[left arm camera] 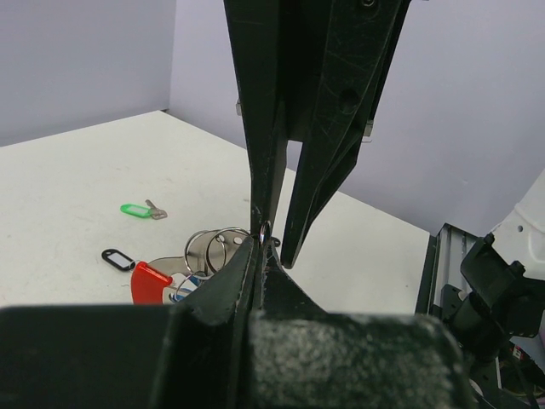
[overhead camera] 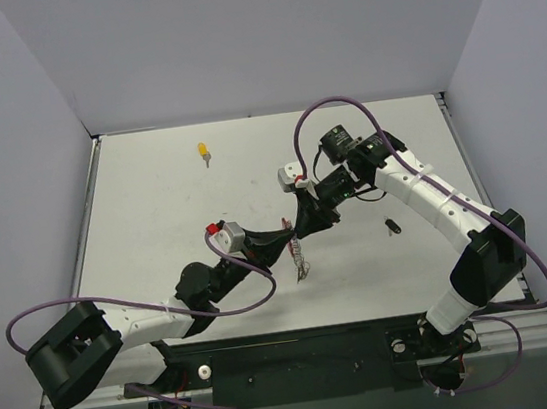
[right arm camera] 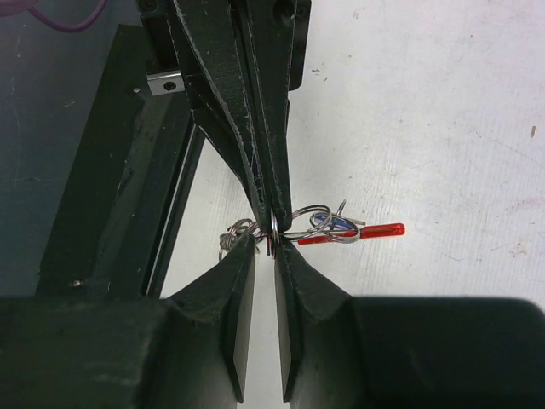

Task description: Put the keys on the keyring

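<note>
**Two keys at least not yet threaded, keyring pinched at the fingertips**

A key with a red tag is seen to hang from the held keyring. The yellow key (overhead camera: 205, 152) is seen lying on the table (overhead camera: 157, 240), well beyond both sets of fingers. The green key (left arm camera: 139, 210) is seen lying well past the left fingertips and off to one side of them, near a black-outlined tag (left arm camera: 117, 258). Something blue is caught among the rings, but whether it is a threaded key cannot be told. The task is judged to be partly done: at least one key is on the ring and others are left to thread.

The keyring (right arm camera: 319, 226), a bunch of silver rings and red plastic, is found just beside the meeting fingertips, with its wire taken at the very tips. The left gripper (left arm camera: 261, 243) is closed tight on that wire. The right gripper (right arm camera: 271, 247) is set tip to tip against it from the opposite side. Its fingers (right arm camera: 230, 290) are narrowly apart with the wire between them, and whether they bite cannot be told. Both arms are stretched inward, with the wrists angled so that the two pairs of fingers meet nose to nose
</note>
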Tool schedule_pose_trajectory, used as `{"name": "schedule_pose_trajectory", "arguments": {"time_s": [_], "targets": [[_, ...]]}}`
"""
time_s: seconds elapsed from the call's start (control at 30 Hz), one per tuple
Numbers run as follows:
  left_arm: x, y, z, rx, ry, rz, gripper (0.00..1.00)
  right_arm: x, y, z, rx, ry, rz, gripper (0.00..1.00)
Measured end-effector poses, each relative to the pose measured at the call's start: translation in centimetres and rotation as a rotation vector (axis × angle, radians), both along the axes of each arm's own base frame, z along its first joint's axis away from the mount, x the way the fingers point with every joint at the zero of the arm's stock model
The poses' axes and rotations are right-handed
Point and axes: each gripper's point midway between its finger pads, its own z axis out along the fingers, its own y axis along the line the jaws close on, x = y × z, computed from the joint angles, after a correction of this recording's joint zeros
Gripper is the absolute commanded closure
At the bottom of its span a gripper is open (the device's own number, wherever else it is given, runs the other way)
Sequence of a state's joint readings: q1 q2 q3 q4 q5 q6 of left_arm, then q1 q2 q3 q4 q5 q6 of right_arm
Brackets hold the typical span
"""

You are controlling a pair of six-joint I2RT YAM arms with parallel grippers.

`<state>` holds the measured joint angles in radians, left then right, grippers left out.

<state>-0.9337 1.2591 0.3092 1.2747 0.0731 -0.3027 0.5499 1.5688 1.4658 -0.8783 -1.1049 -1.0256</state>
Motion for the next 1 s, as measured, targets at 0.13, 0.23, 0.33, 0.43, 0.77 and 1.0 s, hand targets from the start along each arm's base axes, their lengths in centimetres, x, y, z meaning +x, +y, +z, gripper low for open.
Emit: {"name": "schedule_pose_trajectory", "arguments": {"time_s": [0.13, 0.23, 0.33, 0.43, 0.77, 1.0], "targets": [[-0.1, 0.0, 0.1, -0.002, -0.003, -0.003, 1.0, 0.0, 0.0, 0.0, 0.001, -0.001, 0.001, 1.0], [-0.2, 0.0, 0.2, -0.003, -0.005, -0.007, 1.0, 0.0, 0.0, 0.0, 0.001, -0.001, 0.001, 1.0], [-0.2, 0.0, 0.2, -0.003, -0.006, -0.009, 1.0, 0.0, 0.0, 0.0, -0.001, 0.0, 0.0, 1.0], [-0.3, -0.1, 0.1, 0.0, -0.006, -0.013, 0.97, -0.1, -0.1, -0.1, -0.006, 0.005, -0.003, 1.0], [-1.9, 1.8, 2.6, -0.016, -0.096, -0.023, 0.46, -0.1, -2.1, -0.8, -0.196, 0.019, -0.051, 1.0], [-3.1, 2.8, 1.2, 0.167, -0.157, -0.021, 0.46, 1.1, -4.5, -1.7, -0.495, -0.073, -0.038, 1.0]]}}
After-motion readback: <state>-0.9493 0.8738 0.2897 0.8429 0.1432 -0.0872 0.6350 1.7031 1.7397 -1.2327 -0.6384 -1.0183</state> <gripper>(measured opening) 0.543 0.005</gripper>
